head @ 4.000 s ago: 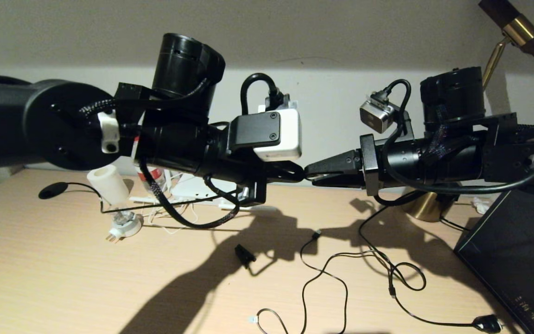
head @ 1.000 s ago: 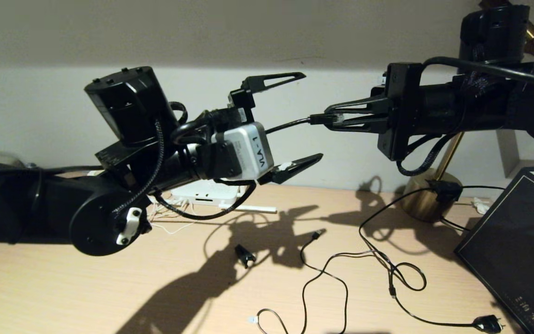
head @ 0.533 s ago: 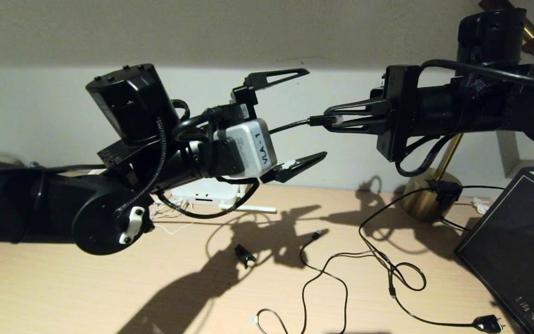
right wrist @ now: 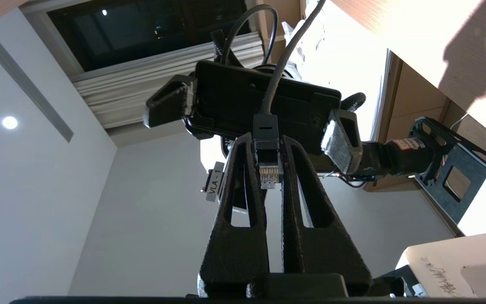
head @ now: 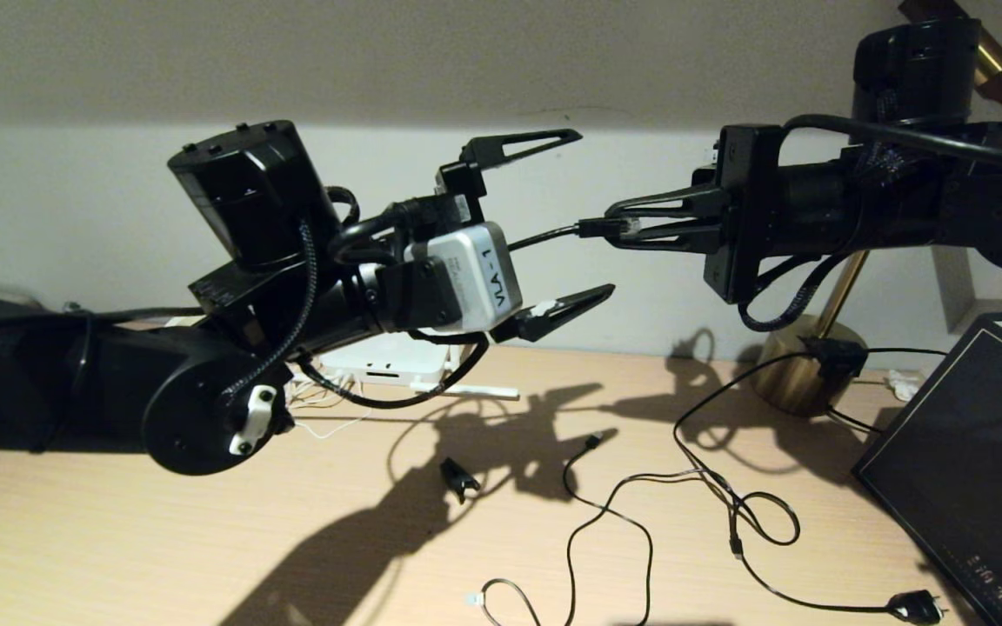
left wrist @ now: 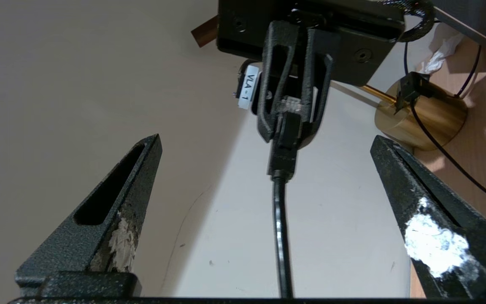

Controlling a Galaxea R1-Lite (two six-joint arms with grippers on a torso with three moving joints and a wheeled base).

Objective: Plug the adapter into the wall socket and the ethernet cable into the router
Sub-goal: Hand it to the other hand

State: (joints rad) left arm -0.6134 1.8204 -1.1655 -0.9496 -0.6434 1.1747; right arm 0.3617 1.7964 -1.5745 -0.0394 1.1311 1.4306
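My right gripper (head: 612, 228) is shut on the clear connector (right wrist: 268, 173) of the black ethernet cable (left wrist: 281, 219), held high above the desk. Facing it tip to tip, my left gripper (head: 596, 211) stands wide open, and the cable runs between its fingers (left wrist: 416, 202) without touching them. In the right wrist view the connector's gold contacts point back at my right gripper (right wrist: 267, 139). The white router (head: 384, 358) lies on the desk under my left arm, mostly covered by it. The adapter and the wall socket are out of view.
Loose black cables (head: 605, 513) wind over the wooden desk, one with a USB tip (head: 592, 441), one ending in a power plug (head: 910, 604). A small black clip (head: 457, 478) lies mid-desk. A brass lamp base (head: 801, 382) and a dark box (head: 962, 452) stand at the right.
Four seconds ago both grippers met lower down; since then both have risen and my left gripper has opened. Over the last second my left arm has edged slightly right; the right holds still.
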